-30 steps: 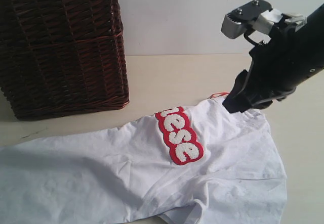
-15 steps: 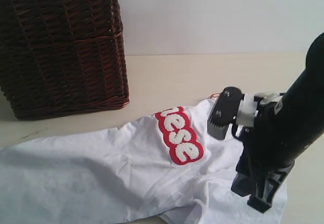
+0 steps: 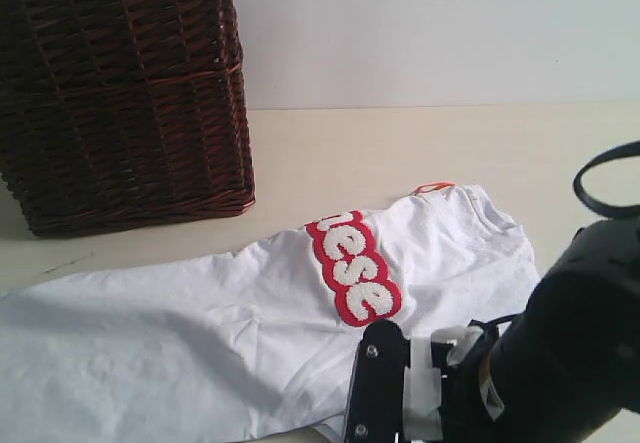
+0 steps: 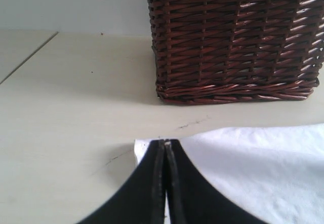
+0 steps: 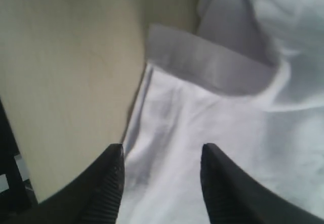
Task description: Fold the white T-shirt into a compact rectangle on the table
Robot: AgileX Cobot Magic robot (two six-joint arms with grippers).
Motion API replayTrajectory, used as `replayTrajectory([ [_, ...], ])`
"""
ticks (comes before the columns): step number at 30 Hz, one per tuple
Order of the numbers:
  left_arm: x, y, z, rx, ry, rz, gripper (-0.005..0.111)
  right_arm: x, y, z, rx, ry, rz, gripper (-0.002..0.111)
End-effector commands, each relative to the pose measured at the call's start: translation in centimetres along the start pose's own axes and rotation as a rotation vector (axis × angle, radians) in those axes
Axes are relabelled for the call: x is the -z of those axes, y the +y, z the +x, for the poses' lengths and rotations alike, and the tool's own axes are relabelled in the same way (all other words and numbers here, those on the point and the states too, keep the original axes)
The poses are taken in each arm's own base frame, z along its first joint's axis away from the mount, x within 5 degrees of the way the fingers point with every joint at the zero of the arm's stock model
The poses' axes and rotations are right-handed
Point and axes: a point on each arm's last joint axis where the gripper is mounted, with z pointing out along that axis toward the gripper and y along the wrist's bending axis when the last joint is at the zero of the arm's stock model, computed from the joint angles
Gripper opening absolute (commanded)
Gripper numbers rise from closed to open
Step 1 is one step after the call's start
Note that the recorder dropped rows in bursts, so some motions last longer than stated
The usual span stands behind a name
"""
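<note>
The white T-shirt (image 3: pixel 250 333) lies spread on the table (image 3: pixel 400 143), its red-outlined lettering (image 3: pixel 355 268) facing up and an orange tag (image 3: pixel 434 188) at the collar. My left gripper (image 4: pixel 165 142) is shut at a corner of the shirt (image 4: pixel 263 163), a sliver of white cloth showing between its tips; it is outside the exterior view. My right gripper (image 5: pixel 162 150) is open just above the shirt (image 5: pixel 217 148) near its edge, short of a folded sleeve hem (image 5: pixel 212 64), with nothing between the jaws. The right arm (image 3: pixel 560 363) covers the shirt's near right part.
A dark brown wicker basket (image 3: pixel 120 93) stands at the back left, close behind the shirt's left end (image 4: pixel 233 37). Bare table (image 5: pixel 66 72) lies beside the shirt's edge under the right gripper. A white wall backs the table.
My right arm has swung from the collar area down toward the near edge of the shirt, and its jaws have widened. The shirt and the left gripper have not moved.
</note>
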Motion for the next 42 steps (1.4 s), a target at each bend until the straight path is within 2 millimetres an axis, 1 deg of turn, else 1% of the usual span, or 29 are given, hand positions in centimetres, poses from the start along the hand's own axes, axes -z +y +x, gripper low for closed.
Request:
replayTrajectory([
  [1,0.0,0.0,0.0,0.007,-0.005,0.0,0.0,-0.7,1.5,0.0,0.052,0.011,0.022,0.058],
  [3,0.0,0.0,0.0,0.007,-0.005,0.0,0.0,-0.9,1.6,0.2,0.049,0.013,0.068,0.063],
  [5,0.0,0.0,0.0,0.007,-0.005,0.0,0.0,-1.2,1.7,0.4,0.022,0.022,0.085,0.065],
  [8,0.0,0.0,0.0,0.007,-0.005,0.0,0.0,-2.0,2.2,0.2,0.025,0.046,0.071,0.065],
  [11,0.0,0.0,0.0,0.007,-0.005,0.0,0.0,-3.4,2.7,0.2,0.048,0.095,0.052,0.065],
  [15,0.0,0.0,0.0,0.007,-0.005,0.0,0.0,-5.0,2.5,0.2,0.044,0.147,0.05,0.064],
  [17,0.0,0.0,0.0,0.007,-0.005,0.0,0.0,-5.2,2.3,0.3,0.039,0.162,0.071,0.061],
  [19,0.0,0.0,0.0,0.007,-0.005,0.0,0.0,-5.3,2.1,0.4,0.038,0.177,0.091,0.054],
  [20,0.0,0.0,0.0,0.007,-0.005,0.0,0.0,-5.3,2.0,0.6,0.041,0.194,0.1,0.048],
  [22,0.0,0.0,0.0,0.007,-0.005,0.0,0.0,-5.2,1.9,0.9,0.067,0.23,0.11,0.035],
  [26,0.0,0.0,0.0,0.007,-0.005,0.0,0.0,-5.0,1.6,1.3,0.122,0.29,0.136,0.001],
  [28,0.0,0.0,0.0,0.007,-0.005,0.0,0.0,-4.6,1.2,0.9,0.117,0.309,0.161,0.0],
  [30,0.0,0.0,0.0,0.007,-0.005,0.0,0.0,-3.9,0.5,0.2,0.106,0.333,0.222,0.0],
  [34,0.0,0.0,0.0,0.007,-0.005,0.0,0.0,-1.7,-1.5,-1.7,0.111,0.352,0.404,0.0],
  [40,0.0,0.0,0.0,0.007,-0.005,0.0,0.0,2.0,-3.8,-5.0,0.223,0.265,0.649,0.0],
  [42,0.0,0.0,0.0,0.007,-0.005,0.0,0.0,2.8,-4.4,-5.9,0.241,0.232,0.701,0.0],
])
